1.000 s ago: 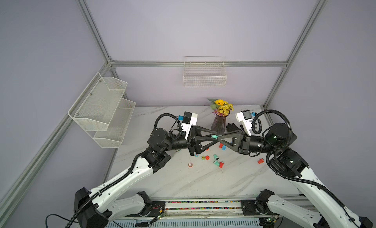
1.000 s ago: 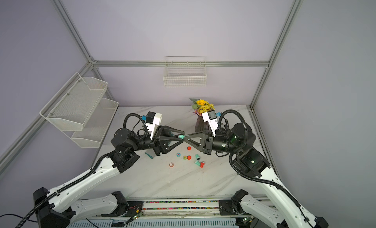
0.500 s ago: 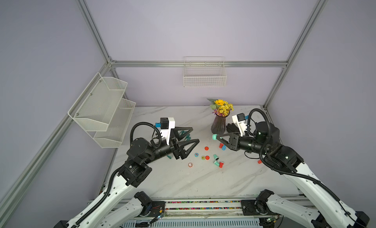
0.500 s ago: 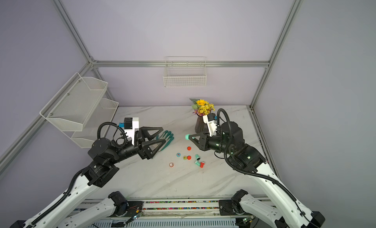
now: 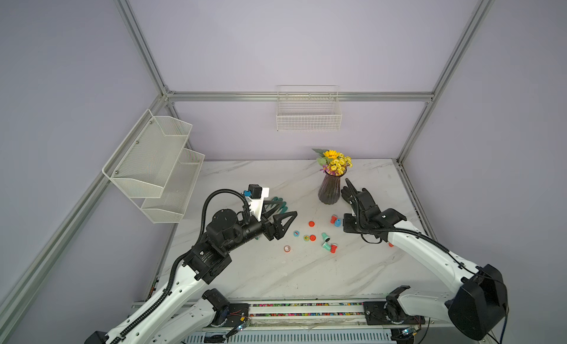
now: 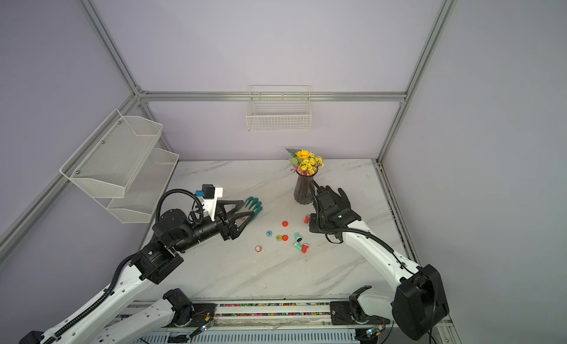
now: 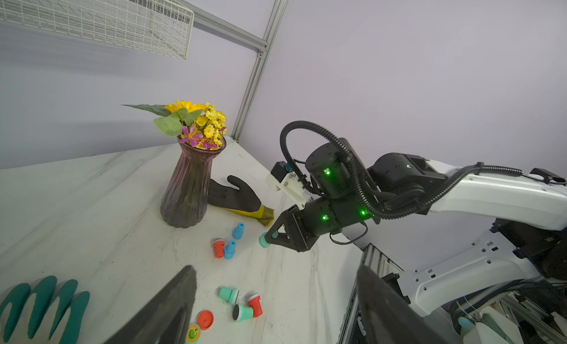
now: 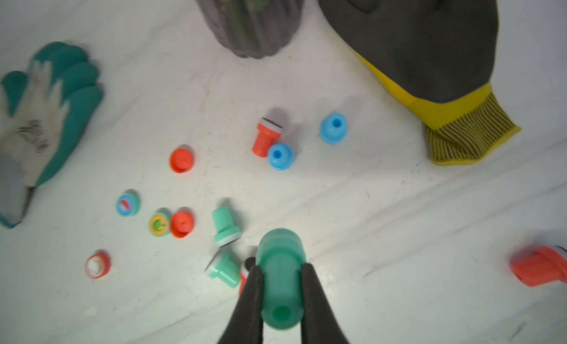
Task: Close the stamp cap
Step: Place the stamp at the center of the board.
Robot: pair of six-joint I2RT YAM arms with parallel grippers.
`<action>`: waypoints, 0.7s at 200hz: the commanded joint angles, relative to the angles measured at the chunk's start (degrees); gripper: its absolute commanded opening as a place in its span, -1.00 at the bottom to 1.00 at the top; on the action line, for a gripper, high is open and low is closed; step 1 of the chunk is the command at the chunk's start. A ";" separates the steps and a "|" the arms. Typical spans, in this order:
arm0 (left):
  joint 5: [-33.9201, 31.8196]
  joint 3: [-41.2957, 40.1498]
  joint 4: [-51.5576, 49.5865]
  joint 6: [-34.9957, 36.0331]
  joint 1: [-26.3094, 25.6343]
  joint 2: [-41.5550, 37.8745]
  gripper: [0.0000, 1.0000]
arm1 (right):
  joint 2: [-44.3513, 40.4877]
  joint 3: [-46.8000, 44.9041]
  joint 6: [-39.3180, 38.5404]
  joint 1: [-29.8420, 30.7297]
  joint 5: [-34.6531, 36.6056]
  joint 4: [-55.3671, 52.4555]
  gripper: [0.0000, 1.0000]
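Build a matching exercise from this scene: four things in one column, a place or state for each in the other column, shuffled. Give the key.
Column 1
1. green stamp
2. black glove
3. teal glove
4. left gripper

Column 2
A. jaws open, nothing between them
B. lying right beside the vase
C. clamped in the right gripper
D. lying on the robot's left side, away from the vase

Pairs: 1-C, 2-B, 3-D, 4-A
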 commanded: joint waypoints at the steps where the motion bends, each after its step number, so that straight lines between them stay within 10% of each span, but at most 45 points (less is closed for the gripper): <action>1: -0.29 -0.90 4.48 -1.65 0.26 0.46 0.62 | 1.45 -3.52 -1.49 -3.78 2.89 4.85 -0.99; 96: 0.28 -3.09 7.40 -3.84 0.28 1.04 0.62 | 14.49 -5.65 0.37 -5.66 1.83 13.49 -0.75; 140: 0.07 -3.15 6.70 -3.49 0.36 0.12 0.62 | 13.13 -4.41 1.54 -5.58 2.29 11.95 -0.30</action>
